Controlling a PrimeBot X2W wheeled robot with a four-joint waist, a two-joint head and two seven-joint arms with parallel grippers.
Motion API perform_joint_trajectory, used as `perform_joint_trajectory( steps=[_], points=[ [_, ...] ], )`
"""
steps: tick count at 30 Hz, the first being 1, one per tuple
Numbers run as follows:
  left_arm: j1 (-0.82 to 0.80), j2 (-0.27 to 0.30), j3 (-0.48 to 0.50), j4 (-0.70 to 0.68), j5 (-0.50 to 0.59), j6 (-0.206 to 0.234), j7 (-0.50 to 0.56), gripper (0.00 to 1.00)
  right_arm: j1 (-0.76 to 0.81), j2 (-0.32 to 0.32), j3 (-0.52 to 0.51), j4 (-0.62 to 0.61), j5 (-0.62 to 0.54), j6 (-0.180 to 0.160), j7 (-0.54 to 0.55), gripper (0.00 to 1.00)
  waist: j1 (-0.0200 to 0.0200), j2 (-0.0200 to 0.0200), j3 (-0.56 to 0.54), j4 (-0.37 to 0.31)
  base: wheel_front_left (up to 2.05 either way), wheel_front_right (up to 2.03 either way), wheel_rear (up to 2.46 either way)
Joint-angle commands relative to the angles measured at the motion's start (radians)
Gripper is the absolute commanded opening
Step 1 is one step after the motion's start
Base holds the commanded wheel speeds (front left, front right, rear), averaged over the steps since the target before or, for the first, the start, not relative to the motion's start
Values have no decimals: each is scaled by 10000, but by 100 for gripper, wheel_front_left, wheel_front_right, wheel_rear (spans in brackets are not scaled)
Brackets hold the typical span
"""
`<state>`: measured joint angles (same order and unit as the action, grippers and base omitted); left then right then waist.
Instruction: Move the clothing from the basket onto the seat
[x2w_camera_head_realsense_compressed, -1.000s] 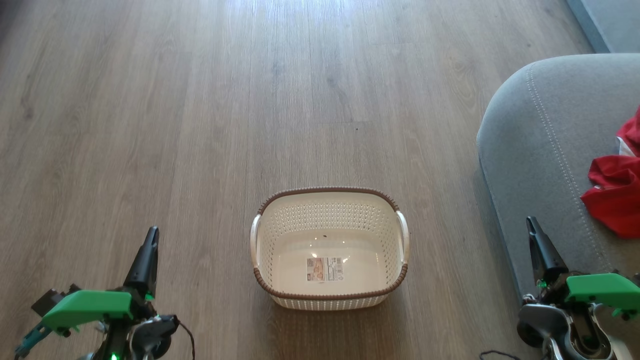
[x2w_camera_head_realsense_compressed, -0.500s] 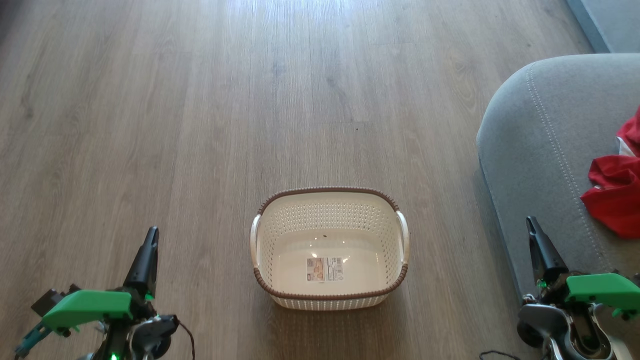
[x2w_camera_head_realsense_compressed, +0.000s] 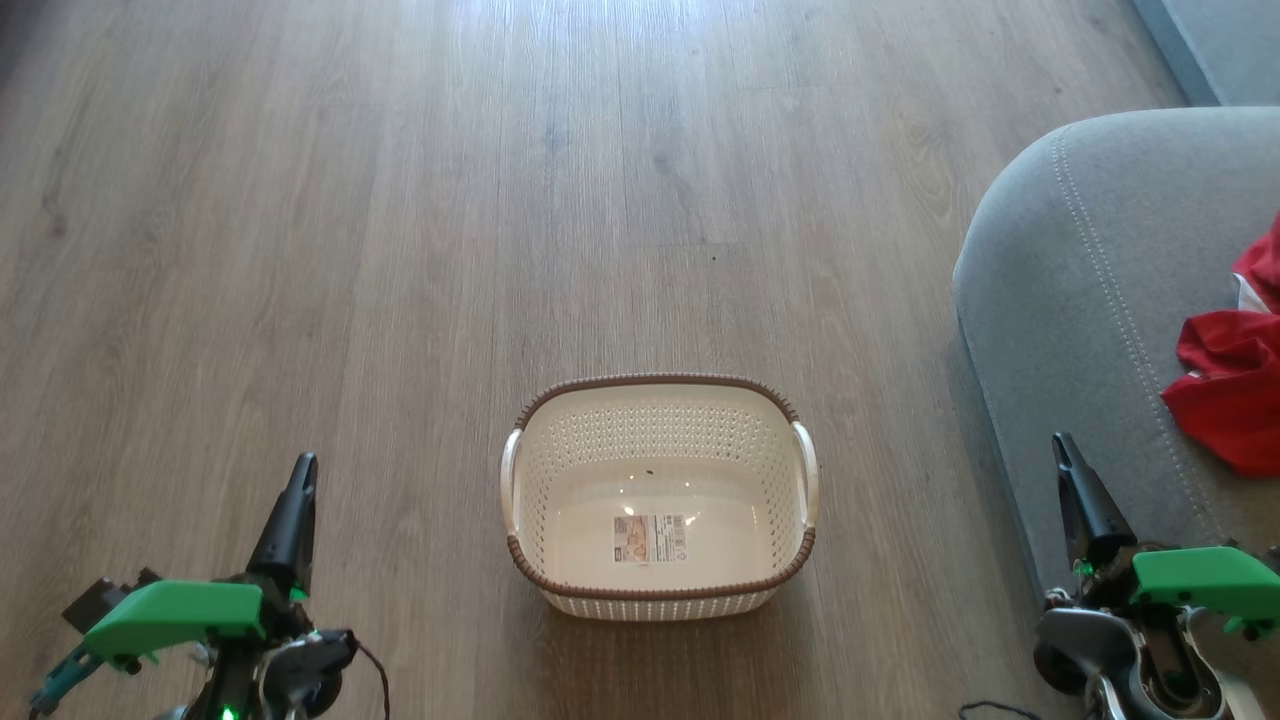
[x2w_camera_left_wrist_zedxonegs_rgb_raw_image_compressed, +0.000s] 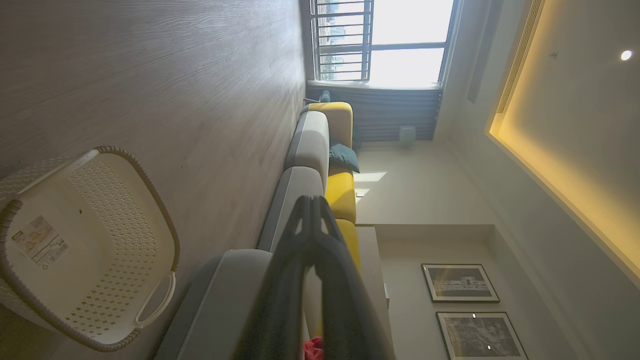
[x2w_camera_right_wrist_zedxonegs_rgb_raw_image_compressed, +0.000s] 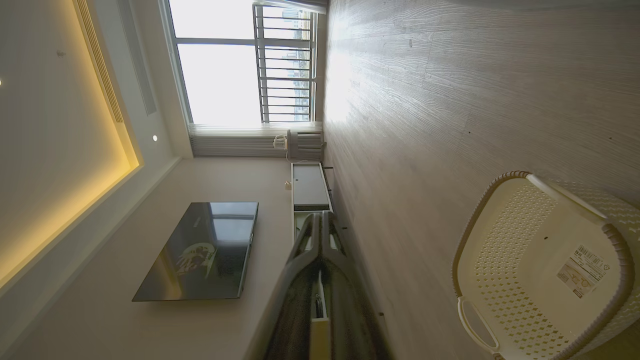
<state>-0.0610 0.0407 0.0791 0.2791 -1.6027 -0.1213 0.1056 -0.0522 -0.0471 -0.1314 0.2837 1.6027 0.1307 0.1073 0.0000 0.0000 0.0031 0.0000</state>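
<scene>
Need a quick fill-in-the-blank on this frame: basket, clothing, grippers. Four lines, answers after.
1. The cream perforated plastic basket with a brown rim stands on the wooden ___.
2. The soft red fabric clothing lies on the light grey upholstered ___.
3. A printed ___ is stuck to the basket's bottom.
4. The left gripper and right gripper are both ___.
Missing words: floor; seat; label; shut.
</scene>
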Motion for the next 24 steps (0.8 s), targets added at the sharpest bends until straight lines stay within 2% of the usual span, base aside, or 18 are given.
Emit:
perform_joint_trajectory(
  steps=[1, 24],
  points=[
    [-471, 95, 346, -338, -60, -94, 76, 0, -557, -31, 175, -389, 58, 0, 60, 0, 0, 0, 0, 0, 0, 0, 0],
    [-470, 95, 346, -338, -60, -94, 76, 0, -557, -31, 176, -389, 59, 0, 60, 0, 0, 0, 0, 0, 0, 0, 0]
  ],
)
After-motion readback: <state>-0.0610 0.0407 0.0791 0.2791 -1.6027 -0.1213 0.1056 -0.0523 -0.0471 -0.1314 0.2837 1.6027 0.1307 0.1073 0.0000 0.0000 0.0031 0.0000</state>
